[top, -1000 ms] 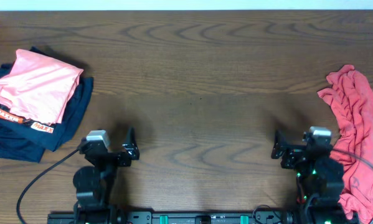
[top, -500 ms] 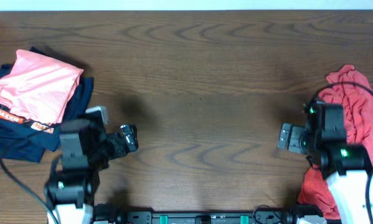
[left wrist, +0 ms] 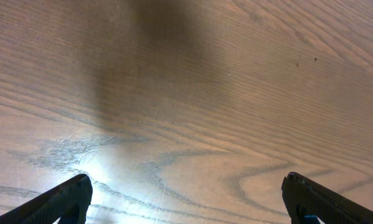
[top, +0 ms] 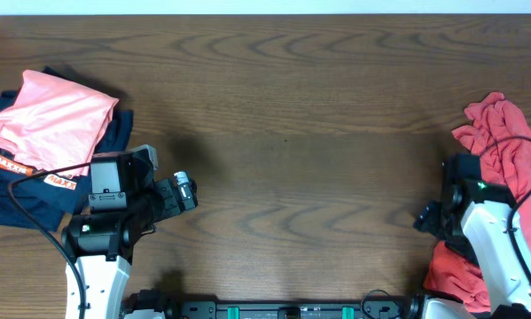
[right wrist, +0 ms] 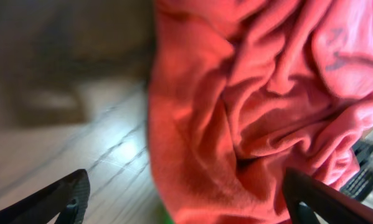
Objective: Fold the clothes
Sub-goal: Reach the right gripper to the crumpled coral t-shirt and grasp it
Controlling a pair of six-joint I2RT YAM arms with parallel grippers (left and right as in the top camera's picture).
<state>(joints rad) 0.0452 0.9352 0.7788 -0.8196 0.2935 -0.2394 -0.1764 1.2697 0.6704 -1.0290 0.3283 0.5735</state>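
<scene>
The coral-red t-shirt (top: 504, 159) lies crumpled at the table's right edge and hangs partly over the front; it fills the right part of the right wrist view (right wrist: 248, 106). My right gripper (right wrist: 186, 199) is open, its fingers spread just above the shirt's left edge, holding nothing. In the overhead view the right arm (top: 464, 213) covers the shirt's lower middle. My left gripper (left wrist: 186, 199) is open over bare wood, left of centre in the overhead view (top: 181, 190), far from the shirt.
A salmon-pink folded garment (top: 52, 120) lies on navy garments (top: 35, 190) with orange-white print at the far left. The wooden table (top: 283, 115) spans the view. Cables trail from both arms near the front edge.
Both arms moved from their rest at the front edge. The right arm swung right and down over the red shirt. The left arm turned a good deal, staying over bare wood.
</scene>
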